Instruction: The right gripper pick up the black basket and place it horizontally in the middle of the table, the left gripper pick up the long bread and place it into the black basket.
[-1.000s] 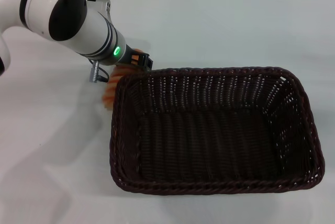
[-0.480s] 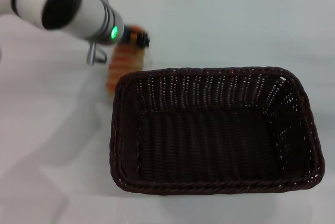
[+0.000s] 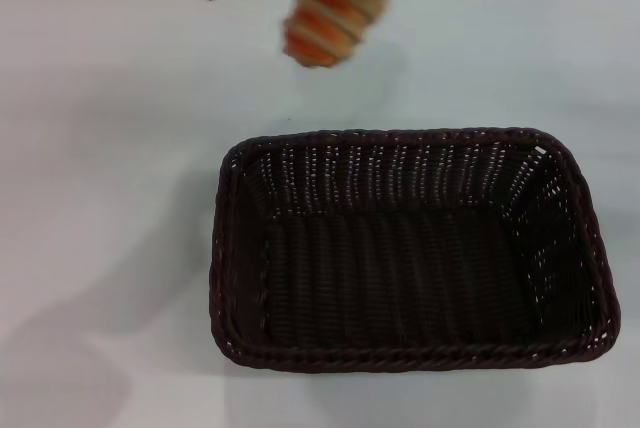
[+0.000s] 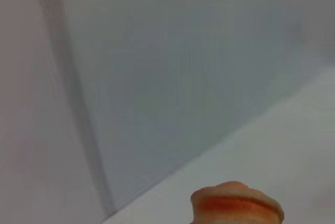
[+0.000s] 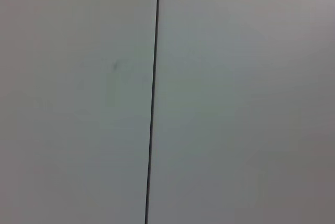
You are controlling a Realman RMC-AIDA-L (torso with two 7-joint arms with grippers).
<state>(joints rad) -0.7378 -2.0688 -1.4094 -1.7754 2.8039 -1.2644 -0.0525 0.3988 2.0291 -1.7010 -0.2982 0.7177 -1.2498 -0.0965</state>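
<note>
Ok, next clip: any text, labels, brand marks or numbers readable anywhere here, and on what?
None: no view shows any readable text.
The black basket is plain weave, no tag visible.
The long bread shows only stripes.
The table is bare white, unmarked.

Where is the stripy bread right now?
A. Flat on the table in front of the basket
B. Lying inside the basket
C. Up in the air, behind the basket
C: the long bread hangs lifted beyond the far rim of the black basket, which holds nothing.
</note>
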